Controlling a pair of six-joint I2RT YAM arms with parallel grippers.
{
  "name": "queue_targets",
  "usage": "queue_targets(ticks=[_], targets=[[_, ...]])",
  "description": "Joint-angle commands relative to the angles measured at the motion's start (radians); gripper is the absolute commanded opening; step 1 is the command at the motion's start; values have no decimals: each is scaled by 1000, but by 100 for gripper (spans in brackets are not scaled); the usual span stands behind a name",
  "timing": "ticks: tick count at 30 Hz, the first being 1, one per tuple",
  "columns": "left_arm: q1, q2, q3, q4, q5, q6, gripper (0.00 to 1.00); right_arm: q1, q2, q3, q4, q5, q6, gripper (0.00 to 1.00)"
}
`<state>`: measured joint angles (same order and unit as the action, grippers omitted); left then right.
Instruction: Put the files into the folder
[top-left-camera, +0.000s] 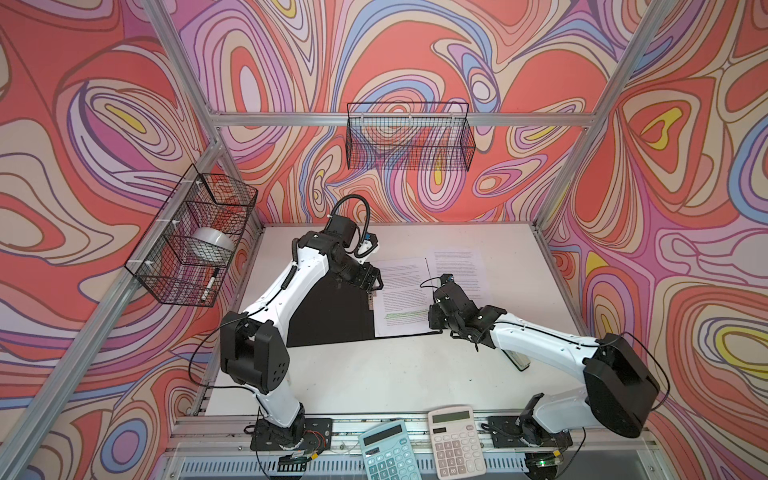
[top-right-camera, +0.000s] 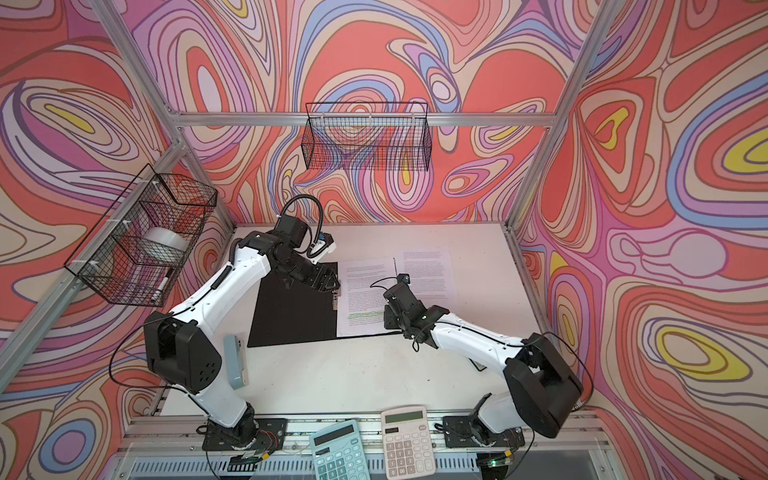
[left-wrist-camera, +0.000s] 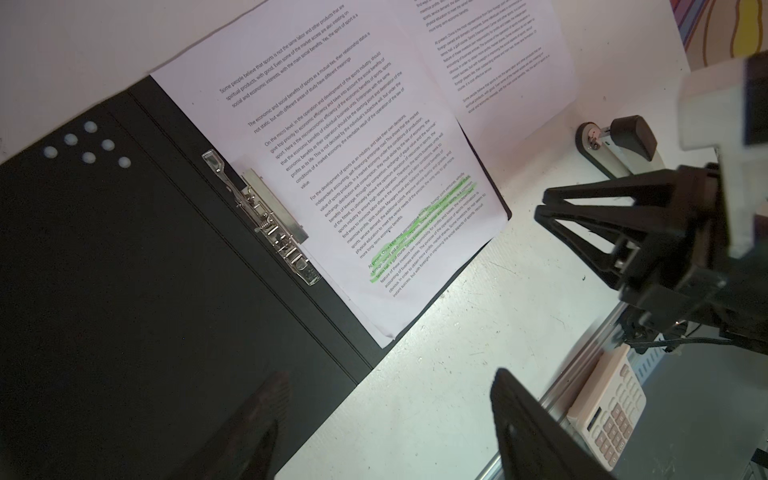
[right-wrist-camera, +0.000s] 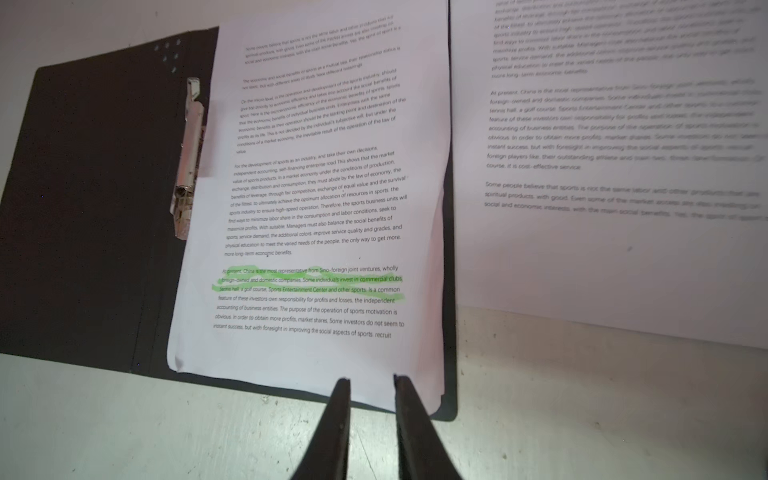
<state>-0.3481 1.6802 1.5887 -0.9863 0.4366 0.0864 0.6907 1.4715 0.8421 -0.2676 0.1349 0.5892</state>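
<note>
The folder (top-left-camera: 332, 311) (top-right-camera: 291, 316) lies open on the table, black inside up, with its metal clip (left-wrist-camera: 266, 216) (right-wrist-camera: 189, 158) at the spine. The files (top-left-camera: 405, 299) (right-wrist-camera: 316, 199) rest on its right half, with green highlighted lines on the top sheet. Another printed sheet (top-left-camera: 459, 270) (right-wrist-camera: 602, 166) lies on the table just right of the folder. My left gripper (top-left-camera: 372, 286) (left-wrist-camera: 388, 382) hovers open over the spine, holding nothing. My right gripper (top-left-camera: 434, 328) (right-wrist-camera: 371, 379) is at the files' near edge, jaws a narrow gap apart, with nothing visibly held.
Two calculators (top-left-camera: 384, 451) (top-left-camera: 455, 440) lie on the front rail. A stapler (left-wrist-camera: 615, 141) sits under the right arm. A grey-blue case (top-right-camera: 236, 361) lies by the left arm. Wire baskets hang at the back (top-left-camera: 409, 137) and left (top-left-camera: 195, 237).
</note>
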Motion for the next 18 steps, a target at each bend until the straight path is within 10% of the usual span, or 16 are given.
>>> queue_targets(ticks=[1, 18], targets=[[-6, -53, -26, -39, -20, 17, 77, -27, 36, 16, 64, -128, 11, 19], [-6, -53, -36, -42, -52, 15, 77, -135, 161, -59, 240, -306, 16, 9]])
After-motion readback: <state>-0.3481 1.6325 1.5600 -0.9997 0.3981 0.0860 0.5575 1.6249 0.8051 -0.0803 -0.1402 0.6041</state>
